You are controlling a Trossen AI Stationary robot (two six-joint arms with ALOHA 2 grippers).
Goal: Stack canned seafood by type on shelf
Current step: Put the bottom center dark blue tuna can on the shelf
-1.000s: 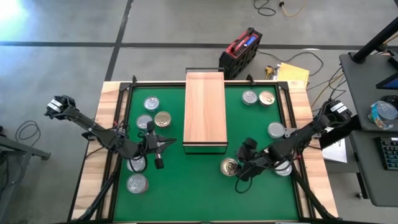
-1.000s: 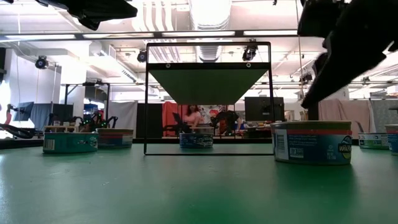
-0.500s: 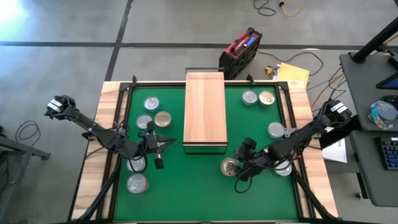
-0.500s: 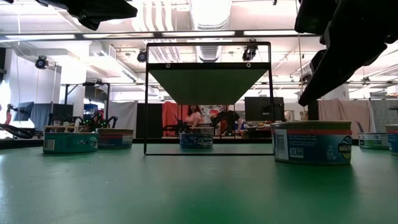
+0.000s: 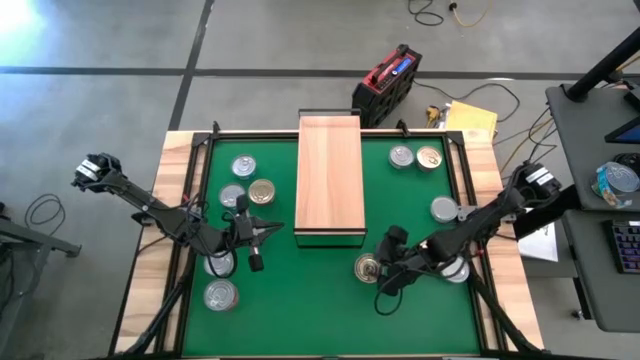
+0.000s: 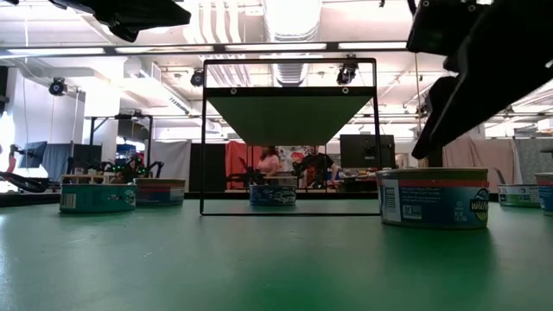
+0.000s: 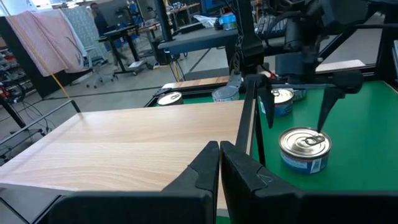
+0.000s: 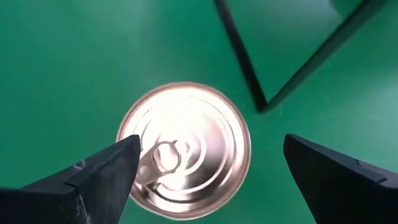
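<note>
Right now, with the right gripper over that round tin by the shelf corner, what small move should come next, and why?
Probably shift the open right gripper sideways to centre it over the gold-lidded round tin: its fingers are still off-centre above it, neither touching it.

Both arms are dark, near-black, built of slim straight links joined by bulkier rounded joints. The left arm (image 5: 150,208) carries a pale patch at its far outer joint, and the right arm (image 5: 480,225) bears a similar white patch near its base. The left gripper (image 7: 219,163) and right gripper (image 8: 205,163) have matte black, wedge-shaped tapering fingers.
</note>
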